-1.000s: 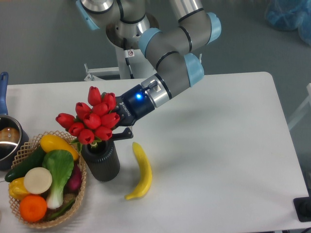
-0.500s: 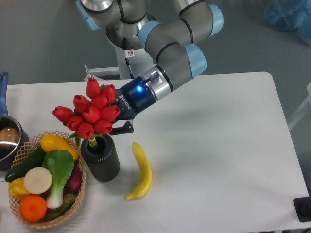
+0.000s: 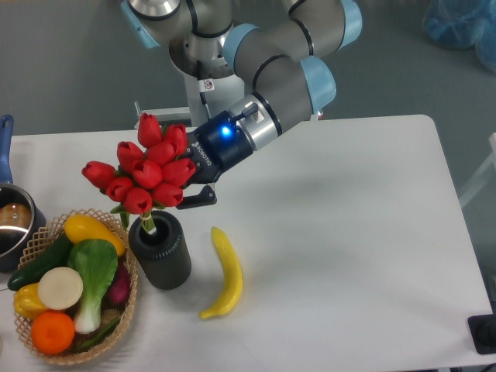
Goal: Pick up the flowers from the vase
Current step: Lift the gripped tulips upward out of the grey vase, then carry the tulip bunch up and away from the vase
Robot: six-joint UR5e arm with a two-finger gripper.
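The flowers (image 3: 145, 171), a bunch of red tulip buds with green stems, stand raised over the vase (image 3: 161, 252), a dark ribbed cylinder at the table's left. Only the stem ends still reach into its mouth. My gripper (image 3: 186, 191) comes in from the right, just behind the buds, and is shut on the bunch below the heads. One dark finger (image 3: 198, 199) sticks out to the right of the stems; the other is hidden by the buds.
A yellow banana (image 3: 225, 273) lies just right of the vase. A wicker basket (image 3: 46, 231) of vegetables and fruit touches the vase's left side. A metal pot (image 3: 13, 221) with a blue handle sits at the left edge.
The gripper and the flowers have risen. The stems have come further out of the vase. The vase has stayed in place.
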